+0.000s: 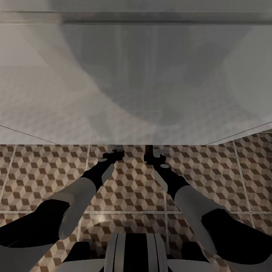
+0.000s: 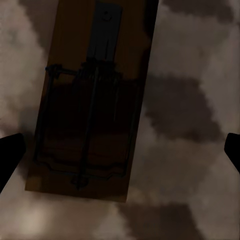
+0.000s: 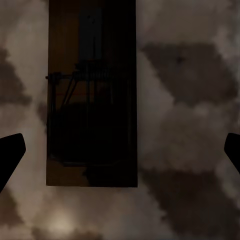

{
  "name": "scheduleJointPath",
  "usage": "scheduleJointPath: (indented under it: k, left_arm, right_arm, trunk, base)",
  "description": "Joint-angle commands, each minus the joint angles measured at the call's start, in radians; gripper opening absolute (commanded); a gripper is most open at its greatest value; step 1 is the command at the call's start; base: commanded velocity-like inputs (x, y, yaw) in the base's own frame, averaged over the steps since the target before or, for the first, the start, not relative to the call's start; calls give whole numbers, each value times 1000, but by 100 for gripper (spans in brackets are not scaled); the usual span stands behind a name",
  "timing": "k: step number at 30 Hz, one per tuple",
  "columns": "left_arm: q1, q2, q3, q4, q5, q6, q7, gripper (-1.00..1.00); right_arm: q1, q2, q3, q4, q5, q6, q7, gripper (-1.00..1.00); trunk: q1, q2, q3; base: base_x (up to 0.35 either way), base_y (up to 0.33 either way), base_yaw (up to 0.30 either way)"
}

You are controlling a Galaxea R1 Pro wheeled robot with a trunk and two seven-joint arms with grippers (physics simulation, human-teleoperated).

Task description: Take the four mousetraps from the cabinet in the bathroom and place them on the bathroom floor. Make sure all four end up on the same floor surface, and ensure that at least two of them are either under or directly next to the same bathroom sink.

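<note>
Mousetrap (image 2: 90,100) flat on cube-patterned floor (image 2: 190,115), long axis running away from released left gripper (image 2: 120,150), second mousetrap (image 3: 92,95) likewise, right gripper (image 3: 120,150) released.

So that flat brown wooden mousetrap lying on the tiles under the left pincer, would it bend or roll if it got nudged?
Probably neither. The flat brown wooden mousetrap looks like a rigid board lying flat on the cube-patterned tiled floor, so it would likely slide. Its thin dark wire parts look delicate and might snag or snap shut.

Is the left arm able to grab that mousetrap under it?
Probably yes. The left gripper is open, its fingertips spread either side of the mousetrap lying flat on the tiled floor, with nothing between them.
</note>
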Motion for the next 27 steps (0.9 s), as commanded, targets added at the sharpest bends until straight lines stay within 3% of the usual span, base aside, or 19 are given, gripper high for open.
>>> scheduleJointPath:
  k: [1,10,27]
  left_arm:
    - [0,0,-7,-1,10,2,8,100]
    - [0,0,-7,-1,10,4,8,100]
    - [0,0,-6,0,10,4,8,100]
  right_arm:
    - [-1,0,6,0,-8,1,-8,100]
    - [-1,0,6,0,-8,1,-8,100]
    - [-1,0,7,0,-8,1,-8,100]
  trunk:
    - [0,0,0]
    - [0,0,0]
    - [0,0,0]
  base:
    - [-24,0,0]
    - [-156,0,0]
    - [-292,-27,0]
